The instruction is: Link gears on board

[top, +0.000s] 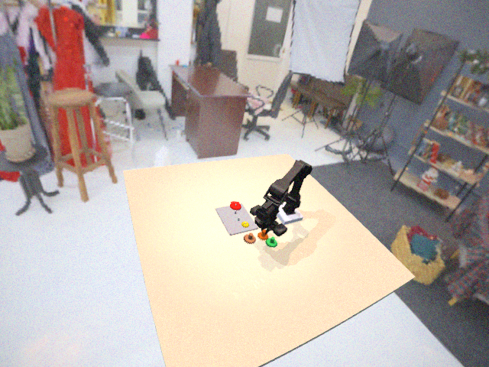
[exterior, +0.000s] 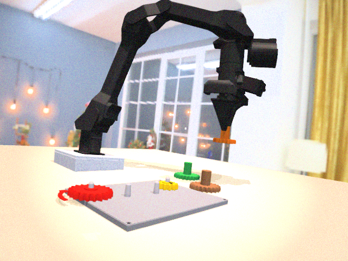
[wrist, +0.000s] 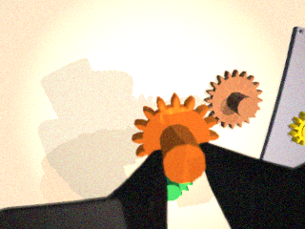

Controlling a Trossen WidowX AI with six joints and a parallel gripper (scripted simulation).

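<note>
Orange gear aloft
We see our gripper (top: 265, 232) (exterior: 225, 129) (wrist: 181, 154) pinching the orange gear (top: 263, 235) (exterior: 224, 140) (wrist: 173, 126) by its stem, above the table (top: 221, 292) (exterior: 253, 224) (wrist: 157, 62); two pegs stand bare.

So the tabletop (top: 221, 300) (exterior: 267, 224) (wrist: 157, 24) is pale tan, straight-edged, and the grey board (top: 233, 225) (exterior: 157, 209) (wrist: 286, 105) lies flat on it, well in from the edges. Brown gear (top: 249, 238) (exterior: 204, 187) (wrist: 224, 97) and green gear (top: 271, 243) (exterior: 186, 176) (wrist: 183, 186) sit just off it, and the white base block (top: 296, 218) (exterior: 98, 165) is nearer the right-hand edge seen from above.

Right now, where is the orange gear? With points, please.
The orange gear (top: 263, 235) (exterior: 224, 140) (wrist: 173, 126) is in the pincer (exterior: 224, 129) (wrist: 181, 154); in the exterior view it hangs at right, above the brown gear (top: 249, 238) (exterior: 204, 186) (wrist: 234, 98).
</note>
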